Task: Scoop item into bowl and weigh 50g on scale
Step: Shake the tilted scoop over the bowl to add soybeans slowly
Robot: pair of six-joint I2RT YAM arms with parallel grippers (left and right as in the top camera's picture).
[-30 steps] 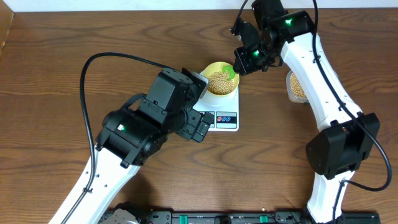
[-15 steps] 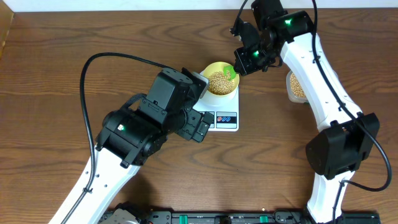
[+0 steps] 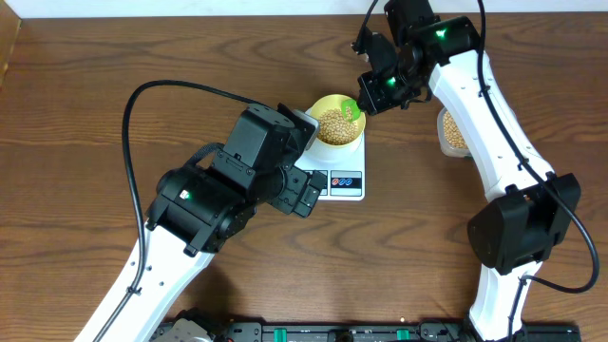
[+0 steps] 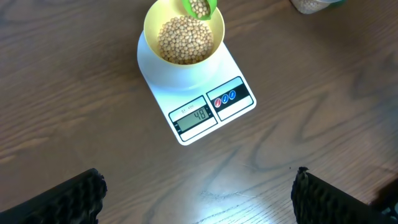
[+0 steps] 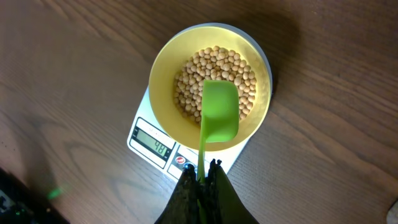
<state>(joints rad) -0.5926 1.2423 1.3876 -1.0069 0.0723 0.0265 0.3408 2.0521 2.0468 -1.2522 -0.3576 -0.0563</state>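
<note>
The pale-yellow bowl (image 3: 323,103) stands on the white scale (image 3: 344,182), holding a heap of tan beans (image 3: 335,123). My right gripper (image 3: 372,95) is shut on the handle of a green scoop (image 3: 354,111), whose head hangs over the bowl's right side. In the right wrist view the scoop (image 5: 220,112) lies above the beans (image 5: 217,65), gripper (image 5: 204,171) clamped on its handle; the display (image 5: 152,140) reads 48. The left wrist view shows beans in the scoop (image 4: 200,6) above the bowl (image 4: 149,31). My left gripper (image 4: 199,180) hovers open over bare table, nearer than the scale (image 4: 233,99).
A clear tub (image 3: 454,133) with more beans sits to the right of the scale, partly under the right arm. The left arm's body (image 3: 228,180) covers the table just left of the scale. The table's far edge runs well behind the bowl.
</note>
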